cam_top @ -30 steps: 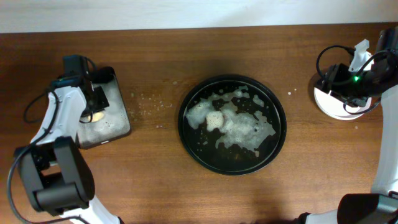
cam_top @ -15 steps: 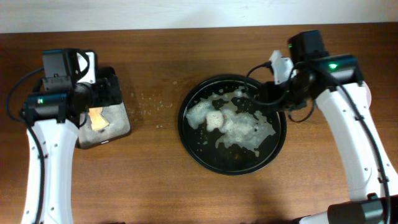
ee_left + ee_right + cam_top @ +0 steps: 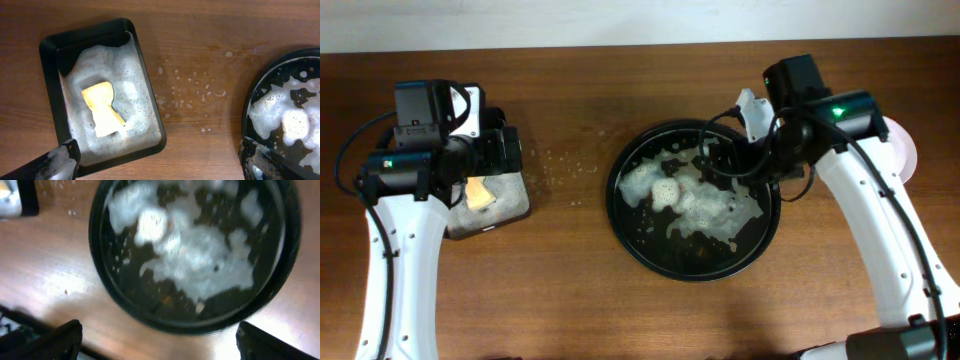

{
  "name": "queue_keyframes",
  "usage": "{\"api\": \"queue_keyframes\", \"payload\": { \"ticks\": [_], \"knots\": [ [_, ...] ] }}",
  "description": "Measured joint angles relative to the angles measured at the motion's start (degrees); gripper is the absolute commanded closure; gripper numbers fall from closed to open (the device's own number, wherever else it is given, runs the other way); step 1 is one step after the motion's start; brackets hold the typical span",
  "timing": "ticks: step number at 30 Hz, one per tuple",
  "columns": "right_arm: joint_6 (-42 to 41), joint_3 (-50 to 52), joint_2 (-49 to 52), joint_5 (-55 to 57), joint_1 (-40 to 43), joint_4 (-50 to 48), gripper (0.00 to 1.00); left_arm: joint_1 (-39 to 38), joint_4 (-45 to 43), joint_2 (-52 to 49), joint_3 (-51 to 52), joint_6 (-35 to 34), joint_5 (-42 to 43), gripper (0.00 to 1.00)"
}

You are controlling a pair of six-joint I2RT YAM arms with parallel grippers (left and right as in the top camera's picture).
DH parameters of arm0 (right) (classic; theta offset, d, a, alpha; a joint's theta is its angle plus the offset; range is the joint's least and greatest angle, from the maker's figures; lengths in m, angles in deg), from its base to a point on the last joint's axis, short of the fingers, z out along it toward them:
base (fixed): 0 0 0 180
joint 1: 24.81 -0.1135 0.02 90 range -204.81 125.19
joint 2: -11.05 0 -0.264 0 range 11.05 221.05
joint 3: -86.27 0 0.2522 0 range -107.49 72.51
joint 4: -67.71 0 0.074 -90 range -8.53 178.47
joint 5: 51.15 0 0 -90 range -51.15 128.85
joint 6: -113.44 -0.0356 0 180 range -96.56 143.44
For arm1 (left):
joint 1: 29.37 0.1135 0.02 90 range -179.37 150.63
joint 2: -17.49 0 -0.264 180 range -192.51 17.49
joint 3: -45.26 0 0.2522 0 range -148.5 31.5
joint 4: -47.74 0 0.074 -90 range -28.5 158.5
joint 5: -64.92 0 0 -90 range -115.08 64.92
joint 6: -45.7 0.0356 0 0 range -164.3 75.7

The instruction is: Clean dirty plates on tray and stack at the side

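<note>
Overhead: we see a large round black tray w/ raised rim (image 3: 620,215) mid-table, its floor patchy w/ white foam. The right gripper (image 3: 740,165) hangs over the tray's upper-right part. White round plates (image 3: 904,150) sit near the table's right edge, mostly hidden by the arm; we can't count them. The left gripper (image 3: 498,152) hangs above a rectangular black tub (image 3: 520,205) at left, well apart from the tray, w/ brown wood-grain table (image 3: 570,290) btwn.

Left wrist: fingers (image 3: 60,160) spread wide, holding nothing. Below, a yellow sponge (image 3: 102,107) lies in suds in the tub. Droplets speckle the wood.

Right wrist: blurry. Fingers (image 3: 55,340) wide apart, holding nothing, above the foamy tray.
</note>
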Motion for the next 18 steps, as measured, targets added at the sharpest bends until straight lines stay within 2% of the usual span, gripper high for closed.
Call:
{"api": "queue_keyframes", "payload": {
  "ticks": [3,6,8,10,11,12,13,16,18],
  "knots": [
    [5.84,0.59,-6.69,0.44,2.21,-4.94,0.01,0.0,0.0,0.0,0.0,0.0,0.02,0.01],
    [8.87,3.02,-17.73,3.41,2.43,-13.66,0.01,0.0,0.02,0.0,0.0,0.0,0.17,0.0],
    [9.97,11.8,-26.05,5.05,2.86,-26.64,0.01,0.0,0.02,0.0,0.02,0.0,0.17,0.01],
    [10.38,26.86,-36.11,6.01,4.28,-40.26,0.01,0.0,-0.07,0.0,-0.04,0.0,0.22,0.01],
    [10.43,36.39,-42.29,6.19,5.2,-44.26,0.01,0.0,-0.22,0.0,-0.04,0.02,0.17,0.01],
    [10.47,41.18,-45.38,6.12,5.77,-48.3,0.01,0.0,-0.13,0.0,-0.02,0.02,0.17,0.01],
    [10.54,48.09,-49.96,5.99,6.56,-51.82,0.01,0.0,-0.2,0.0,-0.04,0.02,0.28,0.01],
    [10.58,64.7,-65.9,5.7,9.86,-53.66,0.01,0.0,-0.11,-0.04,-0.02,0.02,0.37,0.0],
    [10.6,70.4,-73.18,5.25,12.2,-56.26,0.01,0.0,0.07,-0.04,-0.02,0.02,0.37,0.01]
  ]
}}
